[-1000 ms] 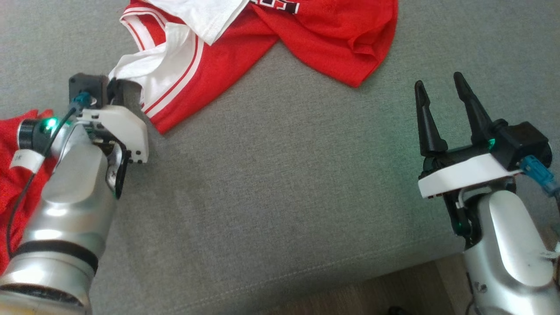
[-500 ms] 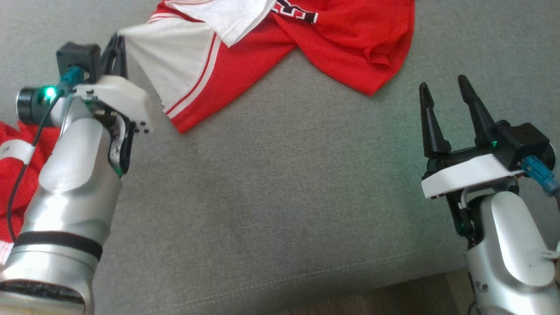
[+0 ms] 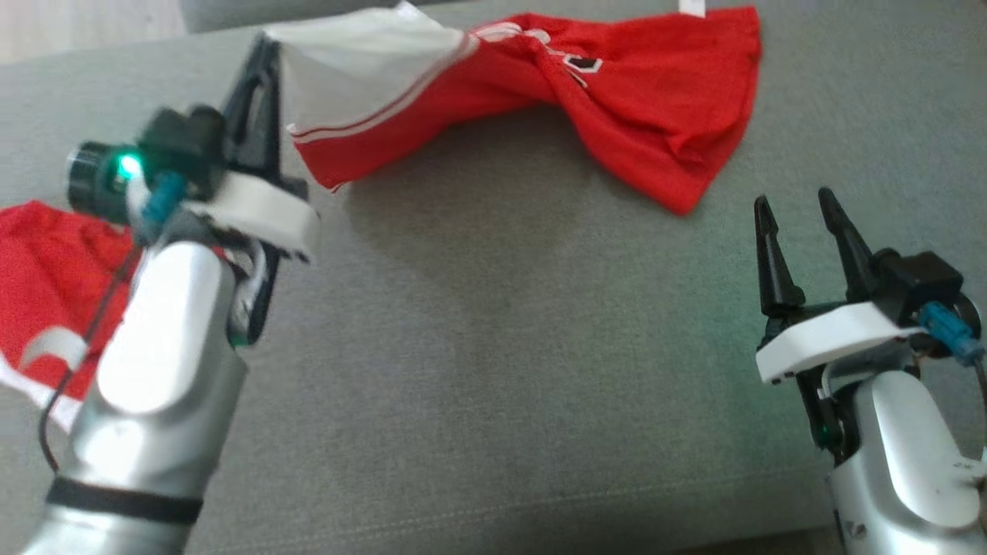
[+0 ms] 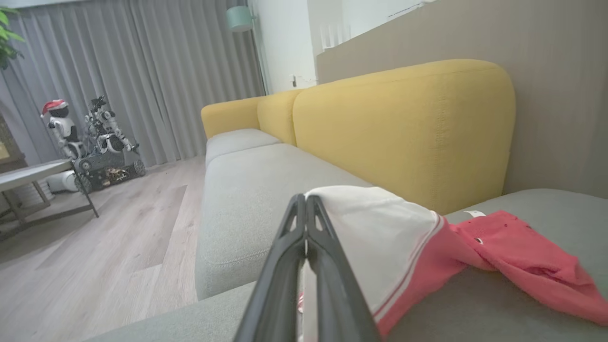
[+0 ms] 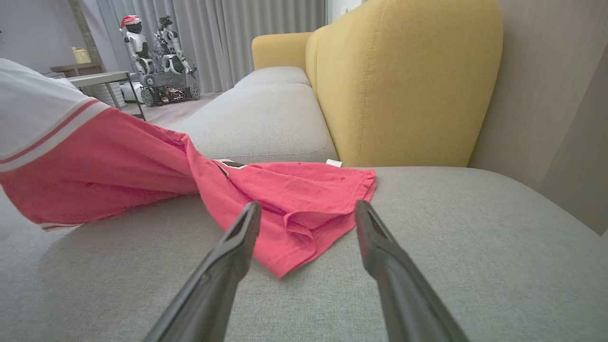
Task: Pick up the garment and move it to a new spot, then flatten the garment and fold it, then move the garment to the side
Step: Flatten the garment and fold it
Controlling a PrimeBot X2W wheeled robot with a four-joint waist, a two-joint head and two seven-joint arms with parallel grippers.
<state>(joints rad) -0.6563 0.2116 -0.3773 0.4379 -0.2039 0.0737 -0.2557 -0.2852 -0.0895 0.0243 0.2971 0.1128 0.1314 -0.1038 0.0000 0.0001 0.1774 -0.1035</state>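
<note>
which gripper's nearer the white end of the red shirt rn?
Left. The left gripper has its jaws shut on the white end of the shirt, held above the cushion. The right gripper is open, apart from the shirt, near its red end.

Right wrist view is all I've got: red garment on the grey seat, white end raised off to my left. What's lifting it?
Observer: The left gripper, shut on the white end of the garment; the red part trails on the seat.
Operator: Anything else on the seat?
Observer: Head view shows more red cloth at the far left, partly behind the left arm; can't tell if it's a separate piece.
Operator: Right gripper touching the hem?
Observer: No. From above, the right gripper is open and apart from the hem, with bare seat between.
</note>
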